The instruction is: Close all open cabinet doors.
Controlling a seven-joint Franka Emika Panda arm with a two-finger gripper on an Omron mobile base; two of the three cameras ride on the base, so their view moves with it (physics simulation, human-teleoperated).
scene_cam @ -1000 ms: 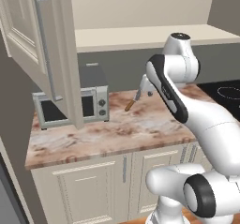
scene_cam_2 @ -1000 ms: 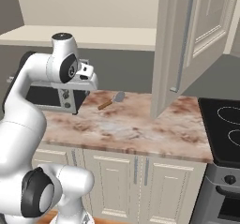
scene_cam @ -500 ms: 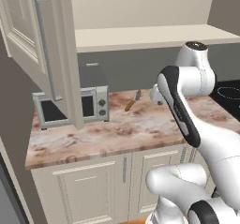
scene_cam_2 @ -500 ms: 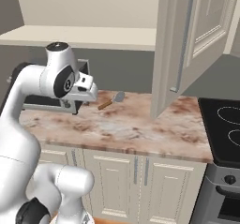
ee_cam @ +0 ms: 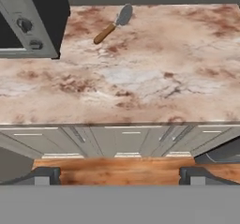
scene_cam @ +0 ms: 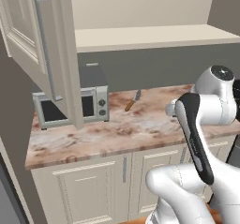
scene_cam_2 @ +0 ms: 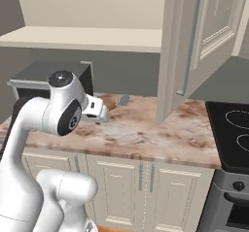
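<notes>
An open cabinet door (scene_cam: 28,35) (scene_cam_2: 187,51), tall and cream-beige with a long grey bar handle (scene_cam: 45,45) (scene_cam_2: 189,44), swings out from the wall above the marble counter (scene_cam: 117,129) (scene_cam_2: 146,139). My gripper (scene_cam_2: 101,113) (ee_cam: 120,175) hangs in front of the counter's edge, well below the door and away from it. Its two dark fingertips (ee_cam: 44,175) stand far apart, open, with nothing between them. In the hand view it looks down over the counter (ee_cam: 140,82).
A grey microwave (scene_cam: 70,107) (scene_cam_2: 46,78) (ee_cam: 28,21) sits on the counter under the open door. A wooden-handled spatula (scene_cam: 132,101) (ee_cam: 112,24) lies near the back wall. A black stovetop (scene_cam_2: 233,129) borders the counter's right end. Base cabinets (scene_cam: 93,181) are below.
My arm has swung back from over the counter toward the base, carrying the hand away from the spatula. The jaws stayed open. The cabinet door has not moved.
</notes>
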